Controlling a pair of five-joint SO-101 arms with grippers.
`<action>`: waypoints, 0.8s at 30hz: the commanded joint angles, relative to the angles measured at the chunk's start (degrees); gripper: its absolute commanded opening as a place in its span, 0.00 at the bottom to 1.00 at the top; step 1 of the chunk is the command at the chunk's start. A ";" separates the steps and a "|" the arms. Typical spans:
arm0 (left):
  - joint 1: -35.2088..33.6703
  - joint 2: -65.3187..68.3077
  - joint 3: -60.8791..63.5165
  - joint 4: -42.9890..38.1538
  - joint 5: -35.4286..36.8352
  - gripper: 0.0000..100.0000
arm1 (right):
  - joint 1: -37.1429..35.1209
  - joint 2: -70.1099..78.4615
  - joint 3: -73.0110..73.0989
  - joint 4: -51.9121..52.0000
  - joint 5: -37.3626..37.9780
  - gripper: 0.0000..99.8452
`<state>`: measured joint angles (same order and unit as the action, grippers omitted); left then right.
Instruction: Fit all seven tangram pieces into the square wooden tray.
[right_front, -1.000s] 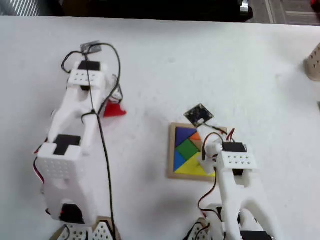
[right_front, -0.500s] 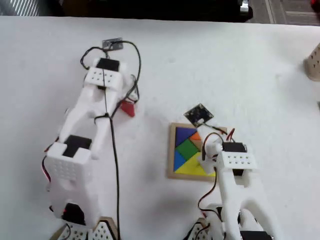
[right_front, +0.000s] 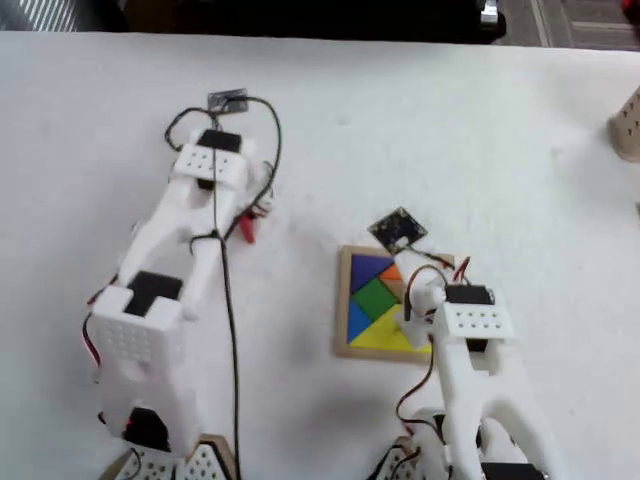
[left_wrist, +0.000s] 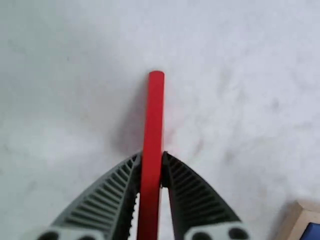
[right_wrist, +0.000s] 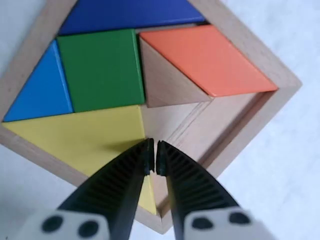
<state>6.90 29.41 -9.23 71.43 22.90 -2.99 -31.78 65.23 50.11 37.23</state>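
left gripper (right_front: 252, 213) at red piece (right_front: 247, 229) | right gripper (right_front: 417, 304) over wooden tray (right_front: 344, 300)

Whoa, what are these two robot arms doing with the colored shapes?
They are filling a wooden puzzle tray. The left gripper is shut on a red piece, holding it edge-on over the white table, off to the side of the tray. The right gripper is shut with nothing in it, above the tray near the one empty gap. Blue, green, orange, yellow and plain wood pieces already lie in the tray.
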 joint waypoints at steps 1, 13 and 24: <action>-0.04 -0.66 -0.09 0.09 -0.44 0.02 | -0.57 0.04 -0.35 -1.01 0.62 0.02; 4.26 -8.66 -4.84 8.09 -0.62 0.02 | 5.41 -0.66 -2.37 -0.57 -3.87 0.02; 19.12 -15.43 -7.91 7.65 -5.54 0.02 | 19.65 -8.04 0.53 1.89 -9.14 0.02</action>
<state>20.09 19.12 -12.22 78.90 18.33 12.84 -36.70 65.85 51.52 28.97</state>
